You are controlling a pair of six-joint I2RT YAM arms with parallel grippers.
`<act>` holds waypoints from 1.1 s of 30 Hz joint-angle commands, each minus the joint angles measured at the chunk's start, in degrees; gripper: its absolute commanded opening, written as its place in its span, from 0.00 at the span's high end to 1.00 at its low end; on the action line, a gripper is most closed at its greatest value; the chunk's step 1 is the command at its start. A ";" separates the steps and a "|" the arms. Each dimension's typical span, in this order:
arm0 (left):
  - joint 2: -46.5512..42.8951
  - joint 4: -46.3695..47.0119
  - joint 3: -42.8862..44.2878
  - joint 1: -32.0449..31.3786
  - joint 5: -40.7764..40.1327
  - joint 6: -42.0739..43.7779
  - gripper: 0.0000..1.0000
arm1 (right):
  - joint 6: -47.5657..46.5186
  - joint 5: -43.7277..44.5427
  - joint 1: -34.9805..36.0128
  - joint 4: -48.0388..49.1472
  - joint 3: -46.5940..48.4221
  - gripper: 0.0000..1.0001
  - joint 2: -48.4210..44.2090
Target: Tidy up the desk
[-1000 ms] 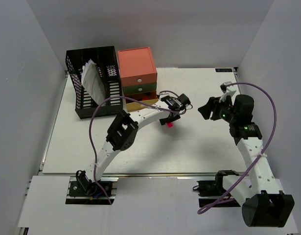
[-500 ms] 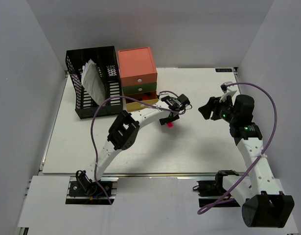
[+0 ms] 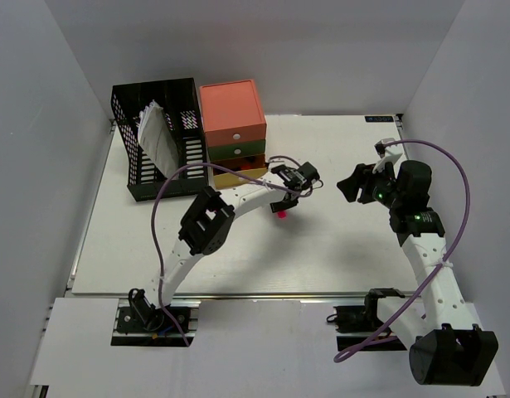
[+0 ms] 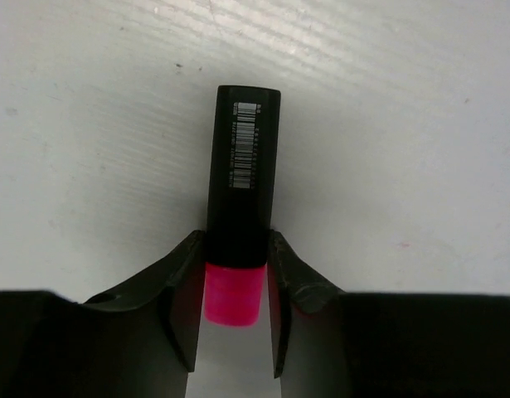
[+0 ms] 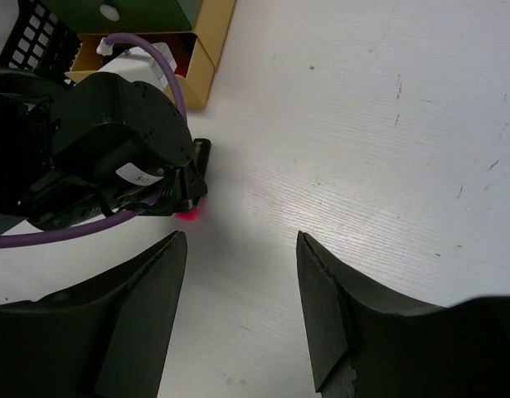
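My left gripper (image 3: 286,201) is shut on a highlighter (image 4: 242,166) with a black barrel and a pink end. The jaws clamp it where black meets pink, low over the white desk (image 3: 337,249). The pink end shows in the top view (image 3: 283,215) and in the right wrist view (image 5: 188,215), just in front of the open yellow drawer (image 3: 238,176). My right gripper (image 3: 352,184) is open and empty to the right of it, jaws wide apart in its own view (image 5: 240,240).
The coral, green and yellow drawer unit (image 3: 231,112) stands at the back, its bottom yellow drawer (image 5: 206,62) pulled out. A black mesh file rack (image 3: 159,137) with papers is to its left. Purple cables loop over both arms.
My left gripper has shifted slightly left with the highlighter, toward the open yellow drawer. The right arm has not moved.
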 commanded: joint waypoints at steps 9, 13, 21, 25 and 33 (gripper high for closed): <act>-15.28 15.07 -21.52 0.18 8.55 16.86 0.93 | 0.21 -0.69 -2.01 2.75 -1.08 0.39 -1.03; -25.38 23.77 -28.22 0.79 12.34 17.77 1.00 | 0.12 -0.60 -2.20 2.93 -1.26 0.39 -0.85; -45.52 41.70 -43.93 5.88 10.59 -5.94 1.00 | -0.23 -0.16 -2.47 3.28 -1.61 0.39 -0.76; -49.74 45.76 -48.69 8.52 4.53 -21.13 1.00 | -0.14 0.01 -2.99 3.28 -1.70 0.39 -0.76; -47.48 39.11 -45.28 11.86 -4.70 -35.14 1.00 | -0.14 -0.25 -3.26 3.45 -1.70 0.39 -0.94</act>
